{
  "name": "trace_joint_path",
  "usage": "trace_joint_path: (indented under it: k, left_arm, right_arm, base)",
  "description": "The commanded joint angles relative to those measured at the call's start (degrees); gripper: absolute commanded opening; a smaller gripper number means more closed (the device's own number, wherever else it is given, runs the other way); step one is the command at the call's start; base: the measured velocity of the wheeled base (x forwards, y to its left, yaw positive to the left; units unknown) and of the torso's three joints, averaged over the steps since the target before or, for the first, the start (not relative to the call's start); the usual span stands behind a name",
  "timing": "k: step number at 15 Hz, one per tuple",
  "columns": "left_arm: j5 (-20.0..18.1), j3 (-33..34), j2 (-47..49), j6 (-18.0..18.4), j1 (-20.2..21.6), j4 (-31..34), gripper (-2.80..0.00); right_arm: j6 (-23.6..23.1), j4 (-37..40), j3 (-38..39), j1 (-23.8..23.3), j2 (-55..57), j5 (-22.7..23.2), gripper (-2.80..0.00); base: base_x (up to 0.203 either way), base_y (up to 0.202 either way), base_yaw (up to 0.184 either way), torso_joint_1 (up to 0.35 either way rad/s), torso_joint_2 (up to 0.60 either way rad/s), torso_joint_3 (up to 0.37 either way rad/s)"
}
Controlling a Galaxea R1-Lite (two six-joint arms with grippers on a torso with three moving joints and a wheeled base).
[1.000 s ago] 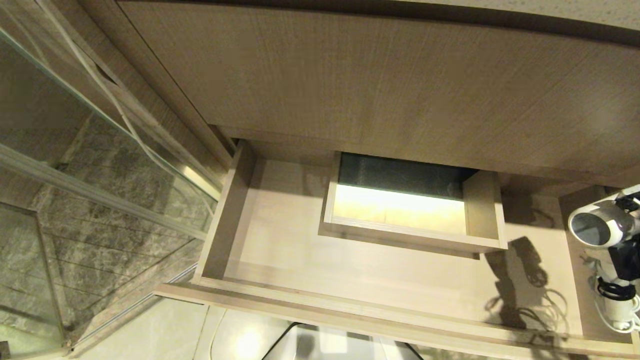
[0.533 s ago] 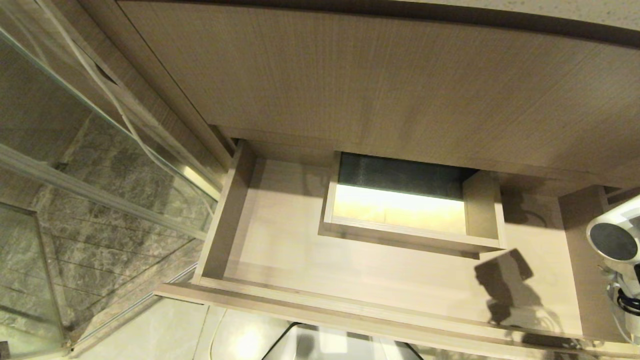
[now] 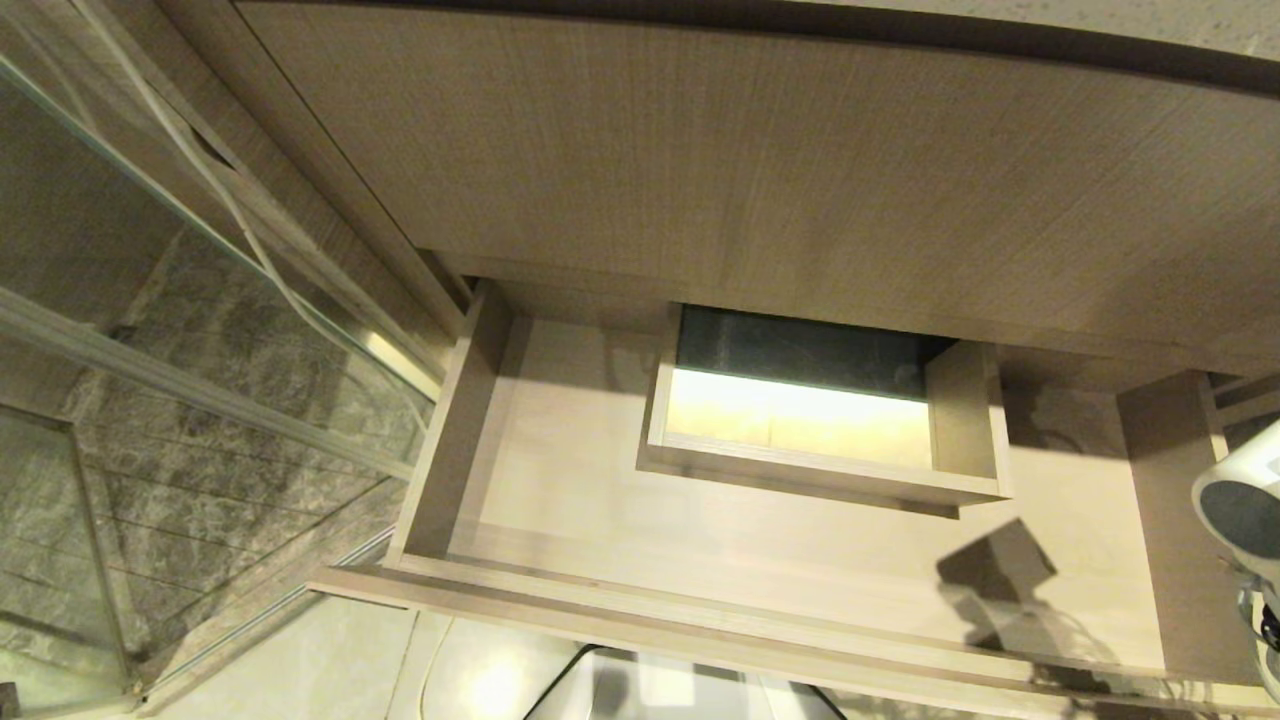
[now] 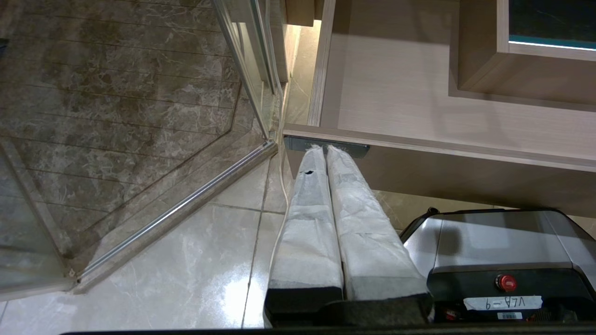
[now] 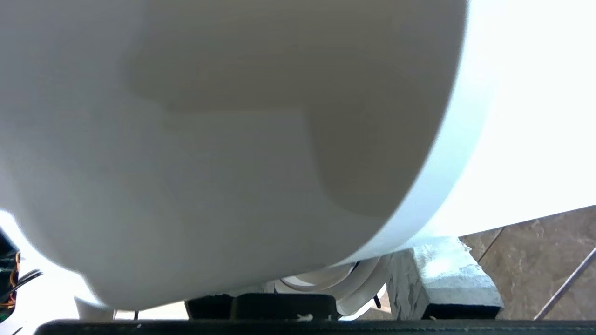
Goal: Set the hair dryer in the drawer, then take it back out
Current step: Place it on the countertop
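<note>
Drawer (image 3: 760, 560) open before us; hair dryer (image 3: 1245, 505) at its right end, seemingly gripped by our right tool, whose fingers (image 5: 437, 274) flank it. Left tool (image 4: 326, 151) pressed closed, idle.

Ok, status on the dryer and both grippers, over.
Right gripper shut on hair dryer, at head view's right edge, above the drawer's right end. Left gripper shut, parked by drawer front. Drawer open.

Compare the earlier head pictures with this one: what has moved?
The hair dryer, carried on the right arm, has slid out toward the right edge of the head view, so only its barrel end shows; its shadow on the drawer floor shifted toward the front. The drawer stays open, and the camera has not moved.
</note>
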Motion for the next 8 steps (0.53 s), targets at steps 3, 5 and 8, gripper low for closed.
trace_joint_path:
  k: [3,5,8]
  left_arm:
    - [-0.01,0.0,0.0,-0.01,0.01,-0.01,-2.8]
    - [-0.01,0.01,0.0,-0.01,0.01,-0.01,-2.8]
    - [-0.01,0.07,0.0,-0.01,0.01,-0.01,-2.8]
  right_arm:
    - [-0.29,0.48,1.45,0.01,-2.32,0.2,-2.8]
    - [-0.29,0.66,1.26,0.01,-2.41,0.2,-2.8]
    - [-0.29,0.49,1.37,0.08,-2.5,0.29,-2.8]
  base:
    - [0.0,0.0,0.0,0.0,0.0,0.0]
    - [0.0,0.0,0.0,0.0,0.0,0.0]
    - [0.0,0.0,0.0,0.0,0.0,0.0]
